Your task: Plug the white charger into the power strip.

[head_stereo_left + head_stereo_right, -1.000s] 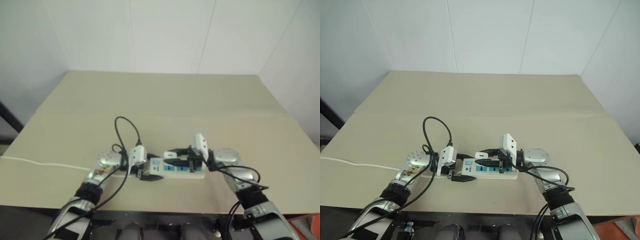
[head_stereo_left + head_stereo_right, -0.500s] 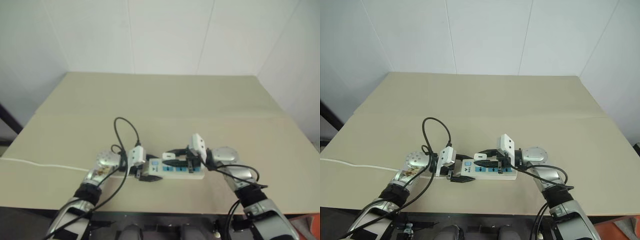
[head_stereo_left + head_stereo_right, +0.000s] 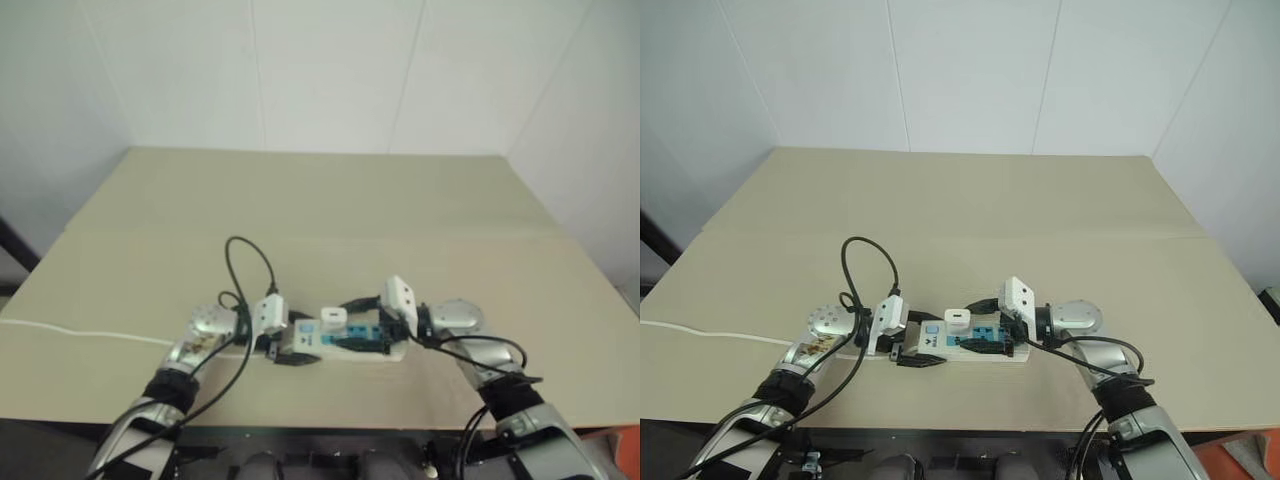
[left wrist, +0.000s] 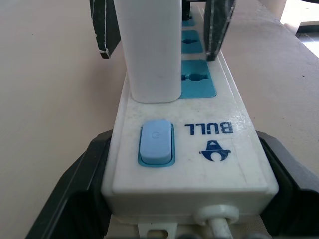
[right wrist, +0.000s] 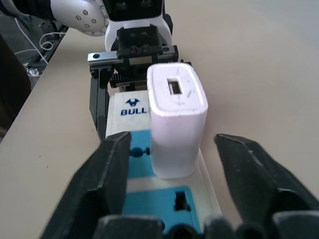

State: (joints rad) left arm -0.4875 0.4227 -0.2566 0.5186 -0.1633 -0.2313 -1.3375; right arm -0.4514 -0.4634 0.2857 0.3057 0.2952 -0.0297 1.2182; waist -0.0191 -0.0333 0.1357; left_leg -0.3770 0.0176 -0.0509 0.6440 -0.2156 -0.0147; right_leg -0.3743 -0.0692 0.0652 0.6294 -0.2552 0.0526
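Standing upright in the socket nearest the switch of the power strip (image 3: 970, 340): white charger (image 3: 957, 320), boxy, port upward. Lying flat along the tabletop (image 3: 970, 220), left-right. Left gripper (image 3: 912, 352) clamped on switch end; right gripper (image 5: 174, 164) spread apart beside charger.

**Charger seated on strip, grippers at either end**

The power strip (image 3: 352, 342) lies flat near the front edge of the tan table (image 3: 330, 210). The white charger (image 3: 333, 318) stands upright on it, toward its left end. The left gripper (image 3: 290, 352) grips the strip's left end. The right gripper (image 3: 362, 322) sits over the strip's right part, fingers spread, clear of the charger. A thin white cord (image 3: 80, 332) trails off leftward across the table.
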